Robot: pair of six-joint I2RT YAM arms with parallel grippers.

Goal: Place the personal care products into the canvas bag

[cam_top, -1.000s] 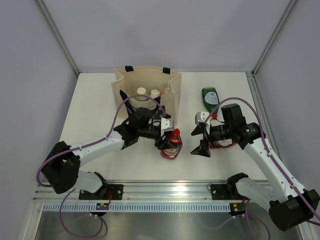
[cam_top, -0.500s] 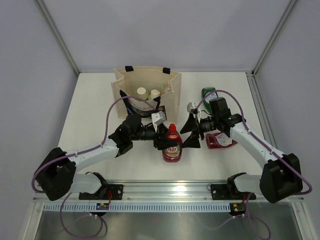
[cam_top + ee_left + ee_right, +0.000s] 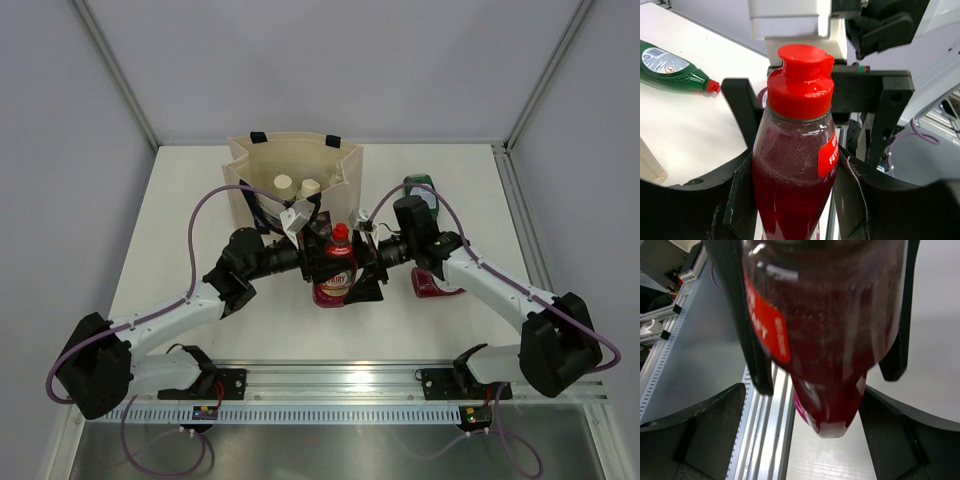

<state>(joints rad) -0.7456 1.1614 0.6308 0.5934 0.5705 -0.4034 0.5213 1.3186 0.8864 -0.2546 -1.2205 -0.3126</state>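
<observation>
Bright, even light; soft shadows; blurred red bottle (image 3: pixel 825 330) close-up.

You see the red squeeze bottle (image 3: pixel 825 340) filling the middle, tilted, with its red label (image 3: pixel 767 325) at left. The right end effector (image 3: pixel 802 397) is spread wide, with its fingers (image 3: pixel 705 425) clear of the bottle. The left end effector (image 3: pixel 822 315) has its black fingers (image 3: pixel 737 315) against the bottle's flanks. Pale worktop (image 3: pixel 935 340) shows at right, and a metal rail (image 3: pixel 765 440) at lower left.

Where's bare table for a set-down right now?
Bare: table left of the canvas bag, and the near strip before the upright red bottle. Crowded: right of the bag, around the green bottle and lying red bottle.
</observation>
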